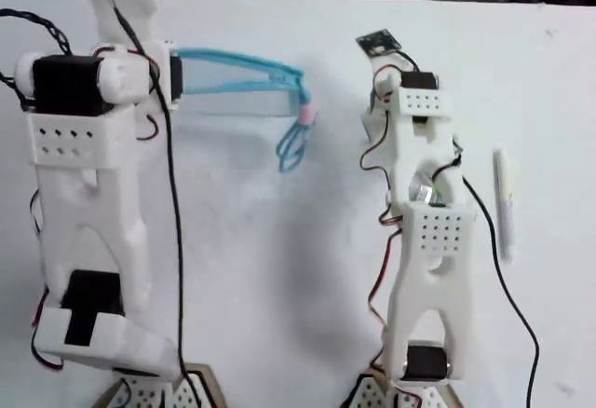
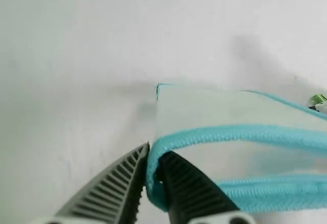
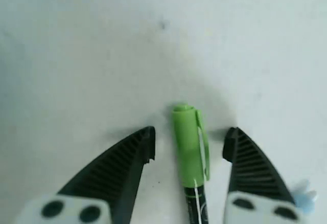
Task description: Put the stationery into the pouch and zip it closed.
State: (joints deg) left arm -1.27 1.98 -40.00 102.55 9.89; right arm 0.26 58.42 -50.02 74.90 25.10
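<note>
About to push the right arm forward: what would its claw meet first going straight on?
The green pen, lying between the fingers of the open right claw, cap end ahead. Beyond the cap is bare table, though depth is hard to judge.

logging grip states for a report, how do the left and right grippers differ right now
The left gripper is shut; the right gripper is open. The left gripper pinches the blue zipper edge of the clear pouch; the right gripper straddles a green-capped pen without touching it. Both point down at the white table.
</note>
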